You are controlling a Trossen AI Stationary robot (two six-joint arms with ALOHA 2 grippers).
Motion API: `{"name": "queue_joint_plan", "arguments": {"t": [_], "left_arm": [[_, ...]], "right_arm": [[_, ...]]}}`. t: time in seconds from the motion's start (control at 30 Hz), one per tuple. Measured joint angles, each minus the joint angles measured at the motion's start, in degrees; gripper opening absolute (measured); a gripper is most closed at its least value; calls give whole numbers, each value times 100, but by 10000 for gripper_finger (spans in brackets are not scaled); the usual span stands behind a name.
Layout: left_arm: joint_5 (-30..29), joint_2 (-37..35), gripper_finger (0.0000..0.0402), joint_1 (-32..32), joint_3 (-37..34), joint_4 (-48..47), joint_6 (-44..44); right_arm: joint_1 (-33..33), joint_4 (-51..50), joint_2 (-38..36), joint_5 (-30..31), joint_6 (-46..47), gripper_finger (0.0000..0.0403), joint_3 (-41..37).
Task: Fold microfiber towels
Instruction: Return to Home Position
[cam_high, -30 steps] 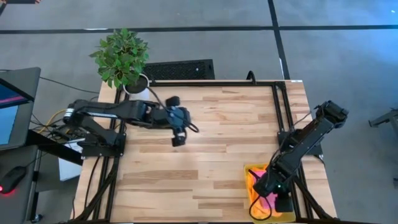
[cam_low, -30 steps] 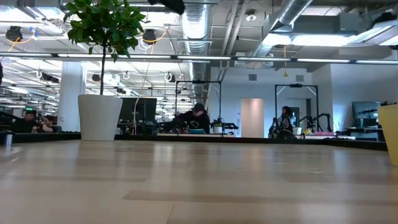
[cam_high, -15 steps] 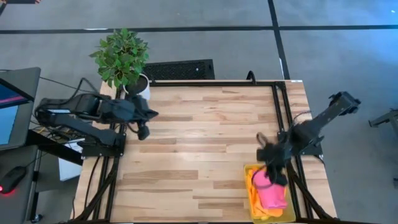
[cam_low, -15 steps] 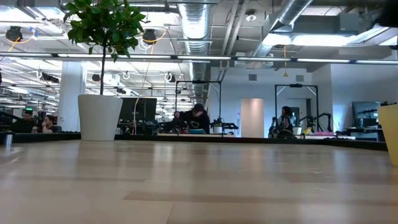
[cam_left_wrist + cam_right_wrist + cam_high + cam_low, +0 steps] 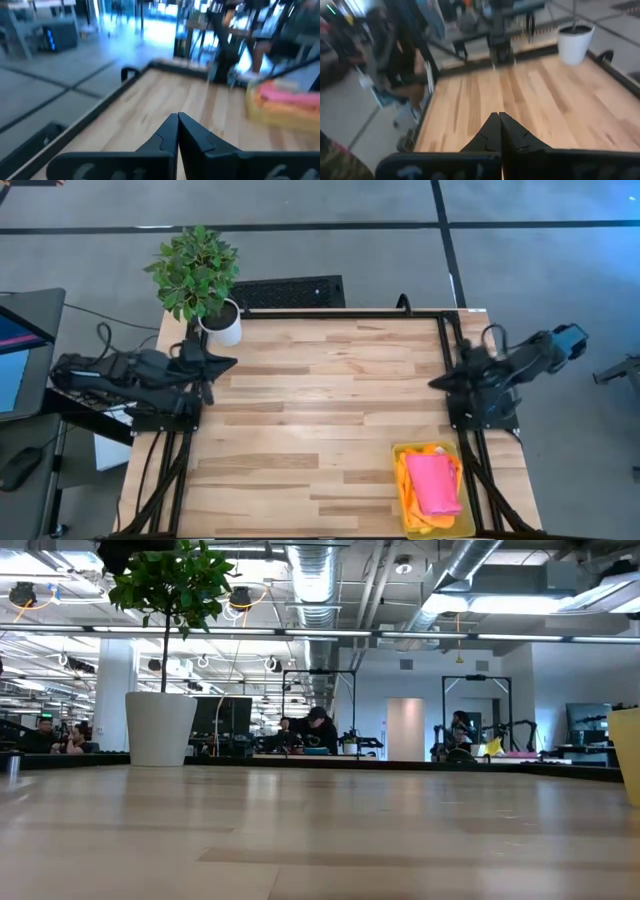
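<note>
The towels lie folded in the yellow translucent bin [image 5: 408,516] at the table's near right corner: a hot pink towel [image 5: 434,484] on top, orange ones [image 5: 404,485] under it. The bin also shows in the left wrist view [image 5: 280,114] with the pink towel [image 5: 285,95]. My left gripper [image 5: 232,361] is shut and empty at the table's left edge. My right gripper [image 5: 435,384] is shut and empty at the table's right edge, above and beyond the bin. The yellow towel does not show.
A potted plant [image 5: 197,275] in a white pot stands at the far left corner and shows in the low view [image 5: 163,725]. A black frame rail [image 5: 452,360] runs along the table's right side. The bin's edge shows at the low view's right [image 5: 629,755].
My right gripper has risen out of the bin and drawn back toward the table's right edge, leaving the pink towel lying folded on top in the bin. My left gripper has drawn back from the table's middle toward its left edge.
</note>
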Motion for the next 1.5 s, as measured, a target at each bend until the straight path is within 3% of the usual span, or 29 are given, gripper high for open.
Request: {"name": "queue_joint_plan", "arguments": {"t": [0.2, 0.47, 0.63, 0.9, 1.3, 1.5], "left_arm": [[-50, -1359, 0, 0, -1016, 730, 73], [-335, -2862, 0, 4, -1898, 891, 226], [-624, -2795, 0, 9, -2069, 1035, 554], [-676, -2837, 0, 17, -2637, 1063, 396], [-698, -2835, 0, 15, -3845, 1878, 369], [-566, -2804, 0, 18, -3886, 2094, 651]], "right_arm": [[-54, 114, -944, 3, -139, 8, -108], [-54, 1332, -2298, -5, -714, 7, -1605], [-54, 1683, -3183, 13, -803, 4, -2412], [-91, 1941, -3180, 167, -1014, 7, -3053], [-93, 3192, -3181, 135, -1280, 7, -4274], [-93, 4078, -3185, 132, -1427, 8, -5002]]}}
